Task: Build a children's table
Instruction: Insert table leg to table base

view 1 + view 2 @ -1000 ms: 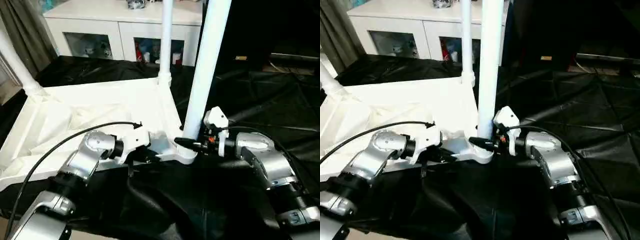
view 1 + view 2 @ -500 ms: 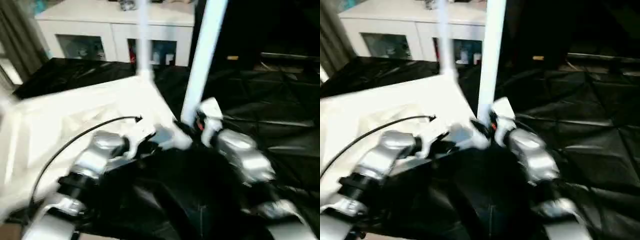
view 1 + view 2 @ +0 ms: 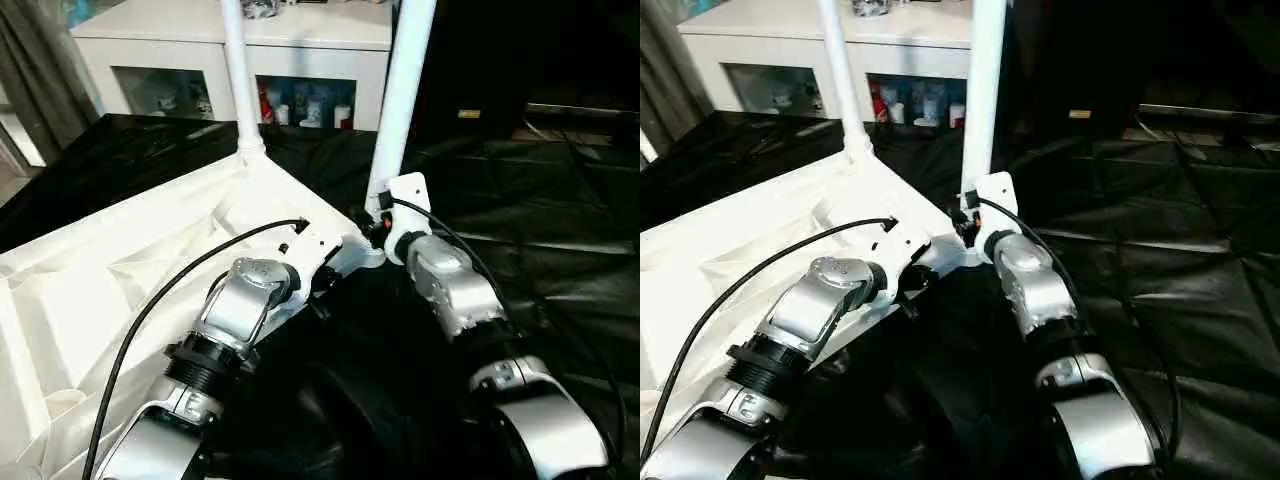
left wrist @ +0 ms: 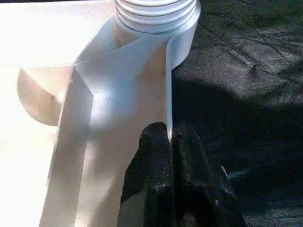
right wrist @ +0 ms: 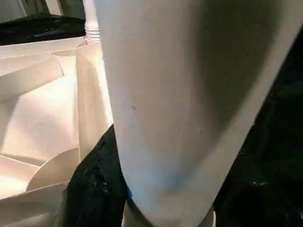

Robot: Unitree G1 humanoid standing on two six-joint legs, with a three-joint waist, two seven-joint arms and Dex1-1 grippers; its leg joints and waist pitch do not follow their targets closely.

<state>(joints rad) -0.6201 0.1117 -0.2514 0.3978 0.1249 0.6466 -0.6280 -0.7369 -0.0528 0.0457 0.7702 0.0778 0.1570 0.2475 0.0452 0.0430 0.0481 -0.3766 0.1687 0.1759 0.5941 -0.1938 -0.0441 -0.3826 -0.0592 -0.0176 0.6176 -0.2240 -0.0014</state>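
1. We saw the tabletop (image 3: 130,270) lying ribbed underside up on the black sheet (image 3: 560,200), its long axis running from the lower left toward the cabinet (image 3: 240,45).
2. Two legs stood upright in its far corner sockets: the near leg (image 3: 400,100) and the far leg (image 3: 237,75).
3. Our left gripper (image 4: 171,142) pinched the tabletop's side wall, fingers pressed together.
4. Our right gripper (image 3: 378,225) clasped the near leg's base, half open.

Looks like a lived-in home, a playroom or living room; a low white cabinet (image 3: 240,45) against the far wall has glass-fronted shelves of small colourful toys; a grey curtain (image 3: 40,80) hangs beside it; a crinkled black sheet (image 3: 560,200) is spread over the floor.
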